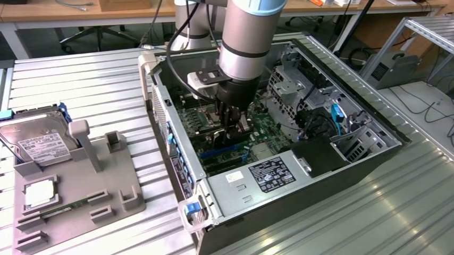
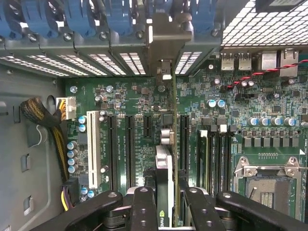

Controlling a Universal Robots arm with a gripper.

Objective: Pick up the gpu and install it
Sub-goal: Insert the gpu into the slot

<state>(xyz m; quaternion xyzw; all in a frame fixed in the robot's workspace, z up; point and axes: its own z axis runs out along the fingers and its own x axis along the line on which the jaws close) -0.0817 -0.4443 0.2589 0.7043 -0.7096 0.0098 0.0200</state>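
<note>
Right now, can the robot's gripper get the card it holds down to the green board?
Probably yes. The gripper is shut on the gpu inside the open computer case, with the card edge-on over the slots of the motherboard. Nothing seems to lie between them.

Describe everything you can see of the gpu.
The gpu is a thin, dark card seen edge-on, with a pale upper edge and a small green mark near the pincer. It stands upright on its long edge inside the open computer case, over the long slots of the green motherboard, its greyish metal bracket end toward the case's rear slot openings. The pincer clamps it from both sides. Whether it is fully seated cannot be told.
</note>
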